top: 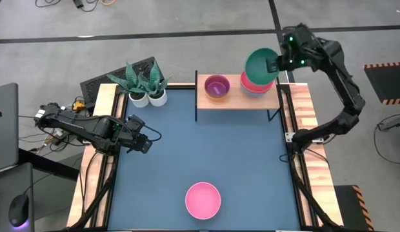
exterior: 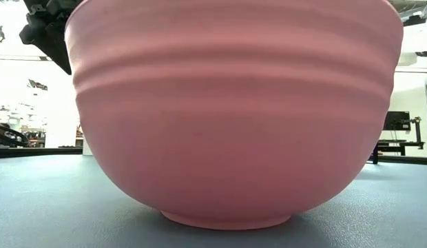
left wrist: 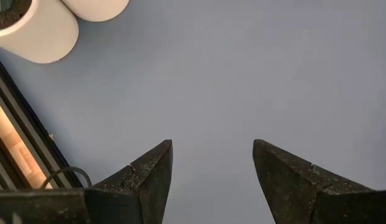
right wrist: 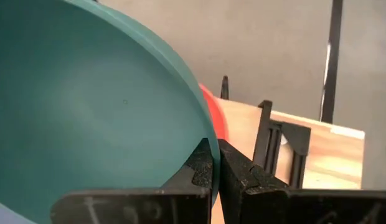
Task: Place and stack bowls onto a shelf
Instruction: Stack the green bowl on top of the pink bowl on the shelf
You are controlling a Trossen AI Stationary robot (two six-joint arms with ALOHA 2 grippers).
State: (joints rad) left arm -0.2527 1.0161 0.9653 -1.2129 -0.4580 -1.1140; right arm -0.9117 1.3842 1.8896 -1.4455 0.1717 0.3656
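The right gripper [right wrist: 213,163] is clamped on the rim of the green bowl [top: 260,66] and holds it tilted just above the red bowl [top: 251,84] on the shelf [top: 235,100]. The purple bowl [top: 217,86] sits on the shelf beside the red one. The pink bowl [top: 203,199] is far from the shelf, near the front table edge. The left gripper [left wrist: 211,171] waits with fingers apart, left of the shelf. I think the tilted bowl may land crooked and slide off if it is released too early
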